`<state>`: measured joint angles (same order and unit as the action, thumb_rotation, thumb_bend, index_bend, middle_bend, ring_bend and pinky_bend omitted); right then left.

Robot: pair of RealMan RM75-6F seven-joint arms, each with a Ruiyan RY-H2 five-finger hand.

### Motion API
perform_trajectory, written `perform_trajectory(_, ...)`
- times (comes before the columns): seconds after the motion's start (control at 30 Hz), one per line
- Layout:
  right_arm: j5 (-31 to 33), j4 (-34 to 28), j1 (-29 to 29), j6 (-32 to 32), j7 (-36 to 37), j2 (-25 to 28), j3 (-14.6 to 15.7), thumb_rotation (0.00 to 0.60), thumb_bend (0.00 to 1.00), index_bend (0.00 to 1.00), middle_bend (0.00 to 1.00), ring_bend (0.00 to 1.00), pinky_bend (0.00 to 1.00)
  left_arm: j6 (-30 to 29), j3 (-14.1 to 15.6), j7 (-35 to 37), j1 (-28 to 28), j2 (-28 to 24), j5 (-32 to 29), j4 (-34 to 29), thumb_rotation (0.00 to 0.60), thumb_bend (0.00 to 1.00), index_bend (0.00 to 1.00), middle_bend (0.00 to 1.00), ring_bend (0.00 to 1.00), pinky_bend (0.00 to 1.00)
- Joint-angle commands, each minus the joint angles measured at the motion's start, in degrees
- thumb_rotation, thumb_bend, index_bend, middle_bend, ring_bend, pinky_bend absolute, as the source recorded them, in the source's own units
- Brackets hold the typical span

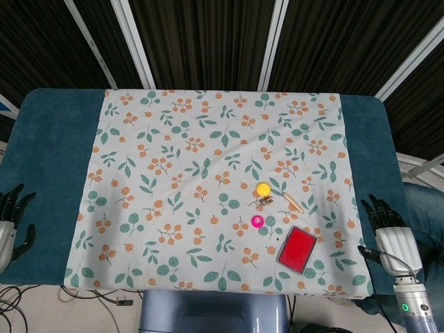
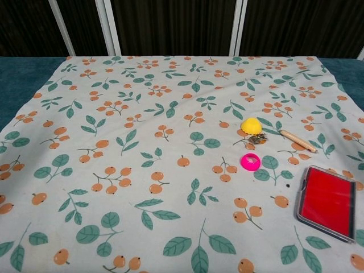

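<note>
while both rest off the cloth [image 1: 208,139] edges, left hand [image 1: 8,225] released, right hand [image 1: 390,232] released near red pad [image 1: 297,248]

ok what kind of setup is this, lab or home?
Looks like a lab or test bench, not a home: a teal-padded table under a leaf-print cloth, dark slatted panels behind, and a robot right hand idle near a red stamp pad.

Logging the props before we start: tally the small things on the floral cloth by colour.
Red: 1, the ink pad
Pink: 1, the ring
Yellow: 1, the round cap
Tan: 1, the wooden stick
Metallic: 1, a small piece beside the yellow cap, too small to name
Total: 5
</note>
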<state>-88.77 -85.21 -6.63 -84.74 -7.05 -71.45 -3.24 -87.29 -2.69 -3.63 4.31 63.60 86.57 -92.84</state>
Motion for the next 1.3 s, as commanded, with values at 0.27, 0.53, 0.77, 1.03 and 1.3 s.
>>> perform_trajectory(0.27, 3.1, -7.4, -7.8, 10.0, -3.4, 2.4, -4.1, 0.600, 0.23, 0.19, 0.07, 0.11, 0.23, 0.1, 0.0, 0.2, 0.0, -0.1, 0.0, -0.4, 0.600, 0.54, 0.14, 0.00, 0.06, 0.06)
perform_trajectory(0.53, 16.9, -11.0, -18.6, 24.7, -13.2, -3.5, -9.3, 0.600, 0.32, 0.29, 0.08, 0.11, 0.23, 0.4, -0.2, 0.7, 0.2, -0.4, -0.4, -0.7, 0.600, 0.54, 0.14, 0.00, 0.06, 0.06)
perform_trajectory(0.77, 22.4, -9.2, -22.9, 26.6, -18.7, -11.0, -9.5, 0.600, 0.36, 0.32, 0.08, 0.11, 0.23, 0.7, -0.4, 0.9, 0.3, -0.6, -0.8, -1.0, 0.600, 0.54, 0.14, 0.00, 0.06, 0.06)
perform_trajectory(1.03, 24.4, -4.1, -26.0, 25.9, -20.5, -18.0, -9.4, 0.600, 0.31, 0.35, 0.08, 0.11, 0.23, 0.8, -0.5, 1.3, 0.4, -0.8, -1.1, -1.1, 0.600, 0.54, 0.14, 0.00, 0.06, 0.06)
perform_trajectory(1.3, 25.8, 0.0, -27.8, 26.2, -20.8, -21.4, -9.1, 0.600, 0.32, 0.37, 0.08, 0.11, 0.23, 1.0, -0.6, 1.1, 0.5, -0.8, -1.3, -1.1, 0.600, 0.54, 0.14, 0.00, 0.06, 0.06)
